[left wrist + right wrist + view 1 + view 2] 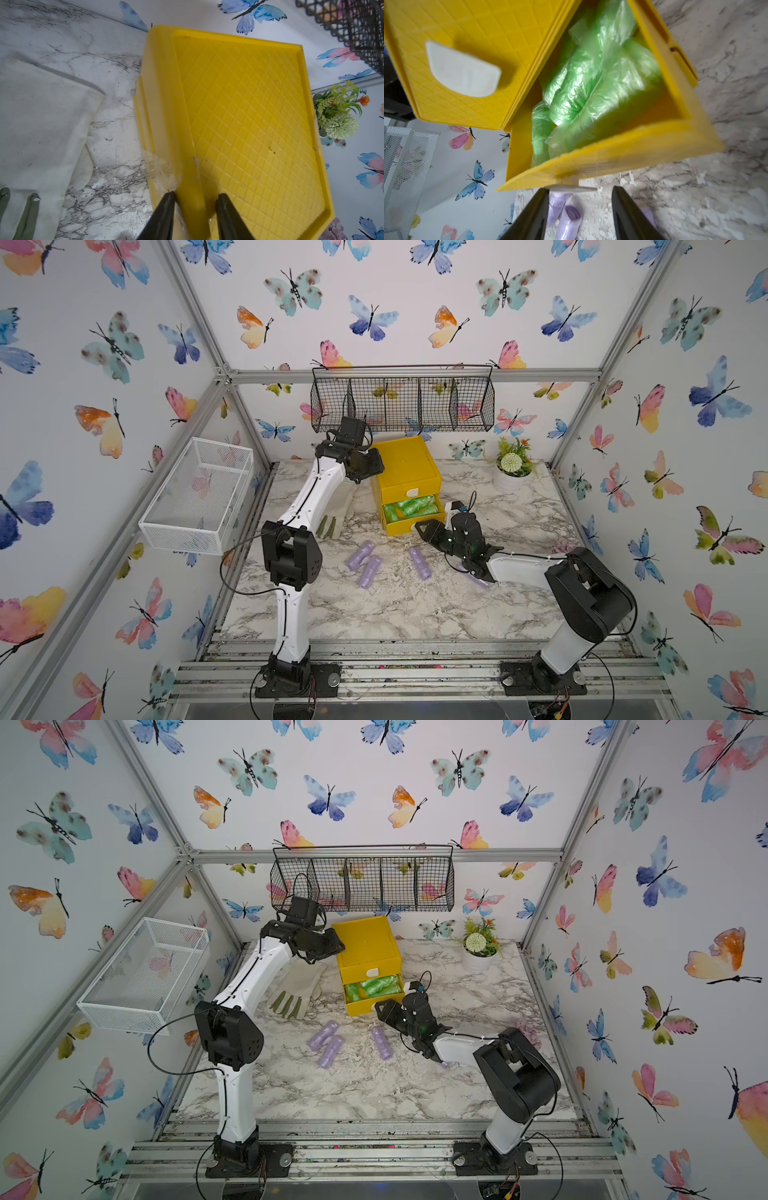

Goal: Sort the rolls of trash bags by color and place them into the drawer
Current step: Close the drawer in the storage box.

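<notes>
The left tool (195, 195) is straddling the chest's (405, 464) rim at the tabletop's far edge, grip unclear. The right tool (580, 189), jaws apart, is nosing the open drawer's (612, 158) tab (571, 188), green rolls (591, 83) inside. It is likely closing it; the purple rolls (368, 562), lying mid-tabletop, are needing another drawer opened.

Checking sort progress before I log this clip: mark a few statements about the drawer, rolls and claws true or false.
The open drawer holds green rolls. True.
The purple rolls lie inside that drawer. False: they lie on the table.
The left claw straddles the yellow chest at its top rim. True.
The right claw grips a purple roll. False: it is open and empty, at the drawer's white handle.
</notes>
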